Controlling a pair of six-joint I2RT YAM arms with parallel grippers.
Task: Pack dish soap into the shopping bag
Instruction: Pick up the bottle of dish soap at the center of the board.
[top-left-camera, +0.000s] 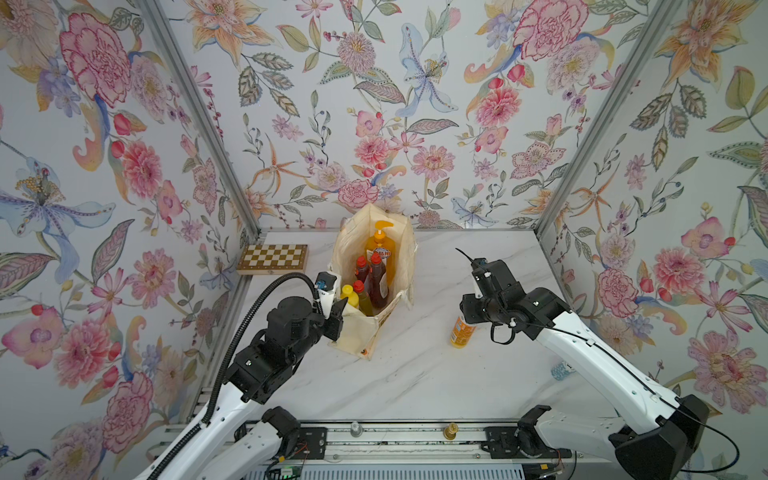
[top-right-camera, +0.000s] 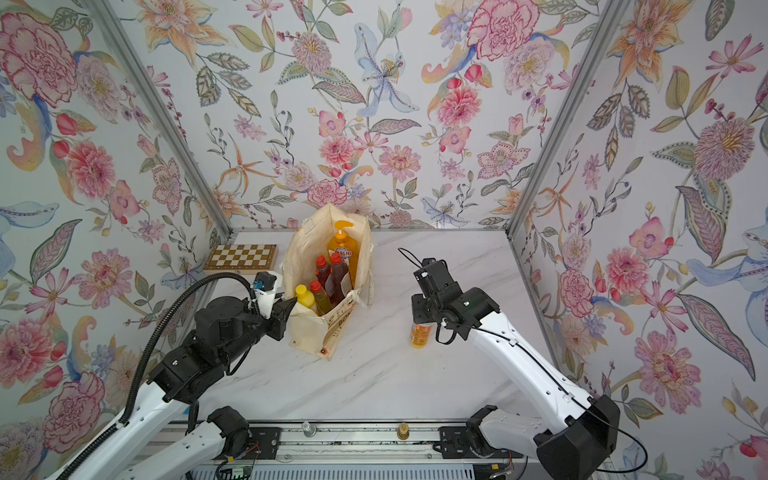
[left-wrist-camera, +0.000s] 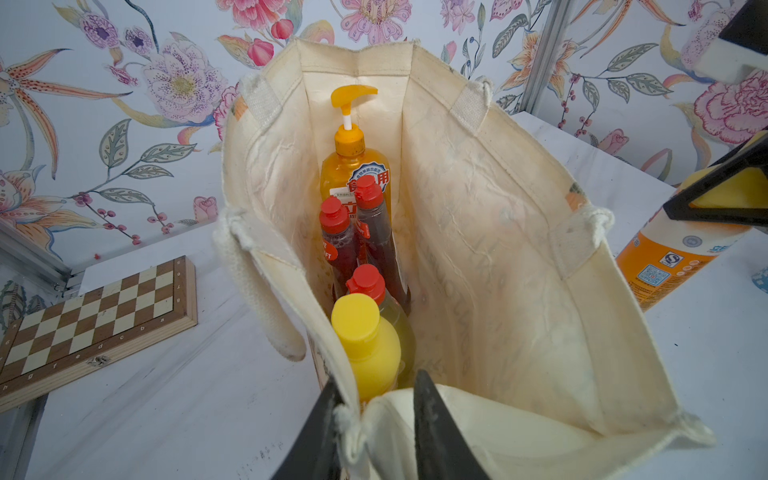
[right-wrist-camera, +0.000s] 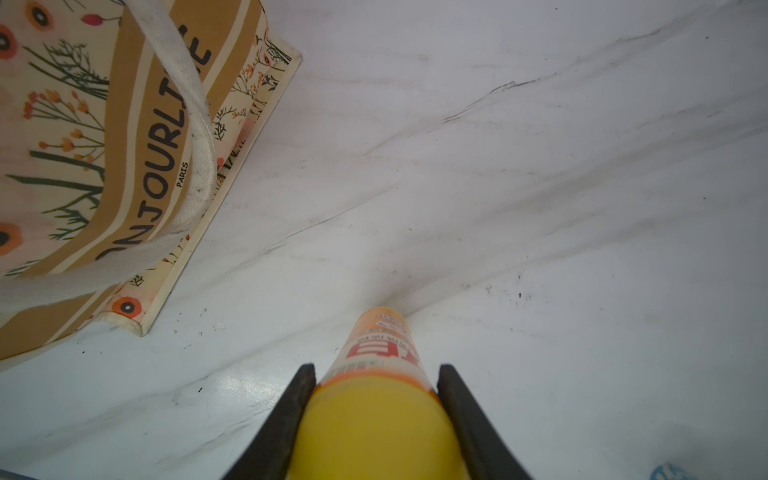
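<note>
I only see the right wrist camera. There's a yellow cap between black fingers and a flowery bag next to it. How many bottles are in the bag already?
Observer: Five stand inside the shopping bag: an orange pump bottle, two dark-red bottles, an olive-green bottle and a yellow-capped bottle.
Operator: What is the other arm doing?
Observer: The left gripper straddles the bag's rim at its near corner.
Operator: Anything else on the table?
Observer: A wooden chessboard lies flat to the bag's left, apart from it.
</note>
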